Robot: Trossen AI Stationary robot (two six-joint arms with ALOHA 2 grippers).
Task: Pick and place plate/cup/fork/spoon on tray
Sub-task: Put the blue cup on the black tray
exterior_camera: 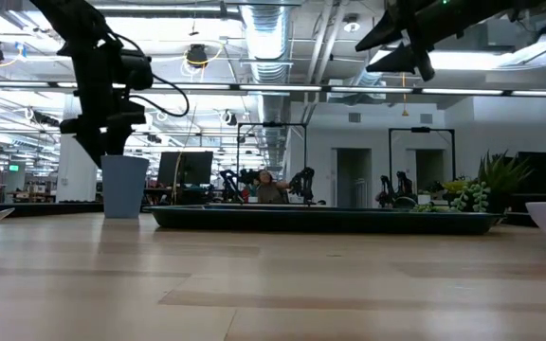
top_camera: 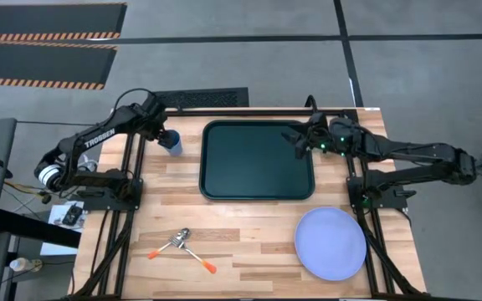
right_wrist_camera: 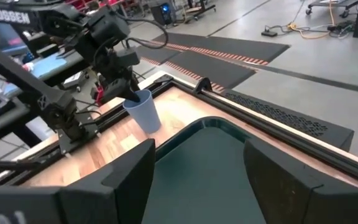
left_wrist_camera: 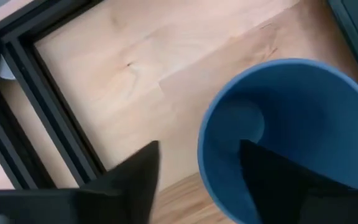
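Observation:
The blue cup [top_camera: 173,142] stands upright on the table, just left of the dark tray [top_camera: 258,159]. My left gripper [left_wrist_camera: 197,180] is open at the cup's rim. One finger [left_wrist_camera: 272,180] is inside the cup [left_wrist_camera: 291,124] and the other [left_wrist_camera: 135,180] is outside its wall; I see no touch. My right gripper [top_camera: 298,138] is open and empty, raised above the tray's far right corner. The lavender plate [top_camera: 330,242] lies flat at the near right. Two orange-handled utensils [top_camera: 182,247], the fork and the spoon, lie at the near middle with their metal ends together; which is which does not show.
Black frame rails [left_wrist_camera: 42,112] run along the table's left side close to the cup. The tray's inside [right_wrist_camera: 210,168] is bare. Bare wood [top_camera: 249,234] lies between the tray, the utensils and the plate. The plate reaches close to the table's near right edge.

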